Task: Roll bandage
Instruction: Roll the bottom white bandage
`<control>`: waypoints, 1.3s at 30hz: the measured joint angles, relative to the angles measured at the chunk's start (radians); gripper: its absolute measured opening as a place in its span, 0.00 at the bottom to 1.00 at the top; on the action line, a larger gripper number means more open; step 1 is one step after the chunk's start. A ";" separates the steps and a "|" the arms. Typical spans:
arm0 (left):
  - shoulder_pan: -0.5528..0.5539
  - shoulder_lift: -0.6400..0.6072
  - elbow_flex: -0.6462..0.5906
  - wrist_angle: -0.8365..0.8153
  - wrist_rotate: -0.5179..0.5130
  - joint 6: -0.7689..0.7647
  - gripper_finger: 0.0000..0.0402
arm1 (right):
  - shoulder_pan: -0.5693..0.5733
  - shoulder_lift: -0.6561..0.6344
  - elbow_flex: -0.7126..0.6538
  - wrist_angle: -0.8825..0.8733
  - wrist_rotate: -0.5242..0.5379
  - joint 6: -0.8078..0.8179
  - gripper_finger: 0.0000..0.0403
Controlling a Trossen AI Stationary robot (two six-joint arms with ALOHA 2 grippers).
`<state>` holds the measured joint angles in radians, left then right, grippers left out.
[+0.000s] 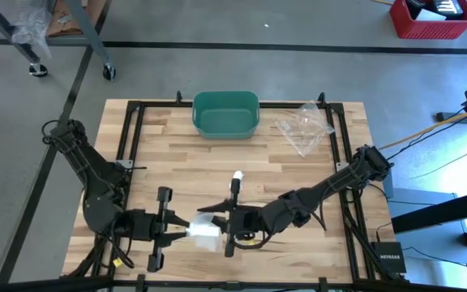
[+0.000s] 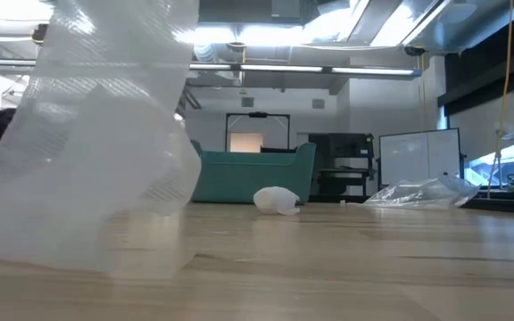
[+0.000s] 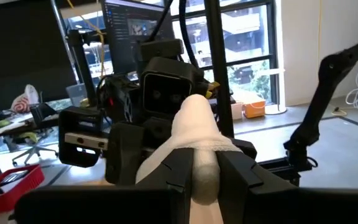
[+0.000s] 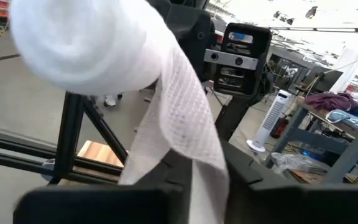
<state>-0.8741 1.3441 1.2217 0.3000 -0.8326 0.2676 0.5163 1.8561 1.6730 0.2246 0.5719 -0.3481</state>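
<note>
A white gauze bandage (image 1: pixel 205 234) is held between my two grippers near the table's near edge. My left gripper (image 1: pixel 183 232) is shut on its rolled part (image 3: pixel 202 174). My right gripper (image 1: pixel 224 229) faces it from the right and is opening around the loose strip (image 4: pixel 182 124), which comes off the roll (image 4: pixel 79 43). In the low view the strip (image 2: pixel 105 160) hangs wide in the foreground, and its lower end (image 2: pixel 141 254) reaches the table. My left gripper pinches the rolled part of the bandage (image 3: pixel 204 177) between its two fingers, coming level from the table's left. The gauze (image 3: pixel 194 124) stands up past the fingertips, clear of the table. My right gripper has the loose strip (image 4: pixel 194 158) between its two parting fingers, just below the roll, coming level from the table's right. The strip passes down between the fingers. One layer or several, I cannot tell.
A green bin (image 1: pixel 226 113) stands at the far middle of the table, with a crumpled clear plastic bag (image 1: pixel 305 126) to its right. A small white lump (image 1: pixel 237 173) lies on the table just beyond the grippers, also in the low view (image 2: pixel 277 200).
</note>
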 joint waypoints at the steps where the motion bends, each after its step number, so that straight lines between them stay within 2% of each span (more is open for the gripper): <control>1: 0.003 0.000 0.000 -0.001 0.000 -0.003 0.10 | 0.000 0.000 0.000 -0.001 -0.001 0.000 0.16; 8: -0.015 0.000 0.000 0.000 0.005 0.012 0.10 | 0.018 -0.012 0.000 -0.030 0.021 -0.055 0.45; 12: -0.017 0.000 0.000 0.004 0.055 0.021 0.10 | 0.037 -0.038 0.000 -0.120 0.034 -0.093 0.56; 16: -0.016 0.000 0.000 0.001 0.059 0.024 0.10 | 0.049 -0.082 0.000 -0.243 0.047 -0.058 0.61; 23: -0.015 0.000 0.000 0.004 0.060 0.022 0.10 | 0.021 -0.122 -0.017 -0.482 -0.054 0.125 0.59; 26: -0.015 0.000 0.000 0.003 0.060 0.019 0.10 | -0.029 -0.122 -0.125 -0.327 -0.182 0.149 0.56; 31: -0.015 0.000 0.000 0.003 0.060 0.018 0.10 | -0.123 -0.120 -0.363 0.109 -0.380 0.165 0.53; 34: -0.015 0.000 0.000 0.003 0.060 0.022 0.10 | -0.170 -0.115 -0.455 0.311 -0.471 0.173 0.53; 39: -0.007 0.000 0.000 -0.001 0.064 0.023 0.10 | -0.211 -0.072 -0.464 0.411 -0.607 0.204 0.55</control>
<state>-0.8810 1.3441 1.2217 0.2989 -0.7685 0.2907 0.3058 1.7837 1.2087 0.6360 -0.0353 -0.1443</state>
